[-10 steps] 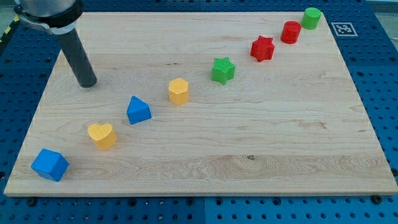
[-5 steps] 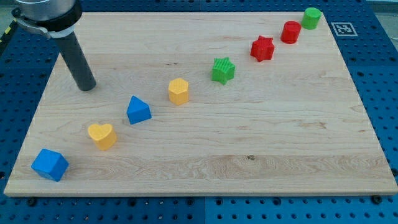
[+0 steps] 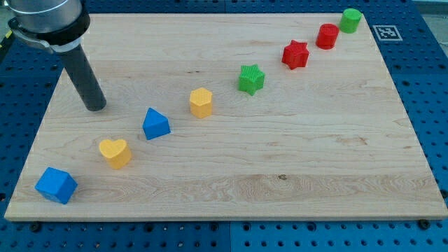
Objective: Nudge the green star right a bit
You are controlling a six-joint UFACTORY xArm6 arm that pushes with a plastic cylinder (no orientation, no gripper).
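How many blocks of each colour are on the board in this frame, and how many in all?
Blue: 2, the blue cube and the blue wedge.
Yellow: 2, the yellow heart and the yellow block.
Green: 2, the green star and the green cylinder.
Red: 2, the red star and the red cylinder.
Total: 8.

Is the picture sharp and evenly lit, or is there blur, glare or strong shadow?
Camera view: sharp across the board, wood grain and the green star crisp; light even and soft, no glare; blocks cast only faint short shadows; my tip is clear, while the top of the rod is cut by the frame.
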